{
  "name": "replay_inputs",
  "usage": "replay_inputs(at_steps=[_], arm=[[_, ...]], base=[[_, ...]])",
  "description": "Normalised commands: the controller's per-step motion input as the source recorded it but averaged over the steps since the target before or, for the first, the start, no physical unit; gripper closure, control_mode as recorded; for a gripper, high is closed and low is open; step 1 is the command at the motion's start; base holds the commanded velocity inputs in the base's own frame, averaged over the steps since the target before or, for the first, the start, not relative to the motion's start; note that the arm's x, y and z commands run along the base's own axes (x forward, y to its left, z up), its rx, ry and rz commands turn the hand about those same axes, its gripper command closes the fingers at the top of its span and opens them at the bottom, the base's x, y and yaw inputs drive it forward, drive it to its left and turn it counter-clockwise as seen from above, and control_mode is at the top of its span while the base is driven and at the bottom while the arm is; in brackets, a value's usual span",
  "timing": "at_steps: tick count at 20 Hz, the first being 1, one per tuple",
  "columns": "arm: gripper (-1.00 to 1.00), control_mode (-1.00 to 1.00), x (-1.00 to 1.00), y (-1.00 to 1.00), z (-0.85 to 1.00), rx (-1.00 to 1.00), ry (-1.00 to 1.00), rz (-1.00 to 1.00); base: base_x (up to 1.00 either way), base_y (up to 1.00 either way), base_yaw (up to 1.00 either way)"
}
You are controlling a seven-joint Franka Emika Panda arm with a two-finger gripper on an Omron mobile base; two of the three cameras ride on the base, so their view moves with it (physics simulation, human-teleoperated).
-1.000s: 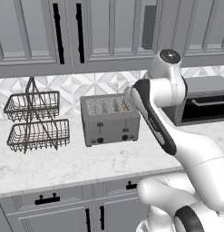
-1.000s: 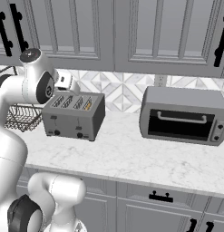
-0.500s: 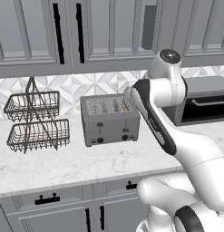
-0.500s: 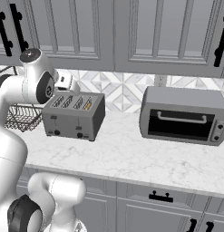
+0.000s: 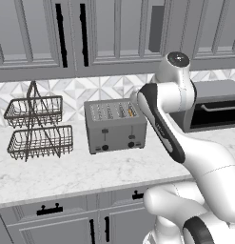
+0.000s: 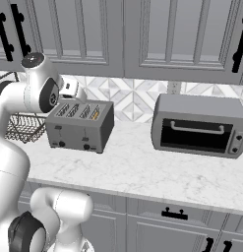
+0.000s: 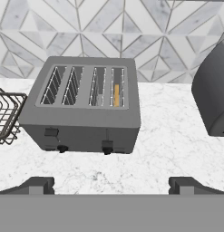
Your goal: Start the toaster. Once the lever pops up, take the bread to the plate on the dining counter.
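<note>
Bread [image 7: 116, 94] upright, edgewise in toaster [image 7: 86, 122]

No text, label, brand, number or sign can be read anywhere: the toaster [image 7: 84, 111] front, the toaster oven [image 6: 197, 125] and the cabinet doors [image 6: 142, 34] all show plain, unmarked surfaces

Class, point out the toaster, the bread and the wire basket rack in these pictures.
toaster [image 7: 81, 129]: hand view, middle of its front face.
bread [image 7: 116, 95]: hand view, golden edge showing in the rightmost slot.
wire basket rack [image 5: 40, 141]: left base view, front of the lower basket.
</note>
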Motion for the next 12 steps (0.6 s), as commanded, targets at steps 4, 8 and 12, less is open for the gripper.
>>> replay_inputs(at_steps=[4,8,12], arm=[[-1.00,-1.00,0.00,0.00,0.00,0.00,0.00,0.00],[-1.00,-1.00,0.00,0.00,0.00,0.00,0.00,0.00],[-1.00,-1.00,0.00,0.00,0.00,0.00,0.00,0.00]], base=[[0.00,0.00,0.00],[0.00,0.00,0.00],[0.00,0.00,0.00]])
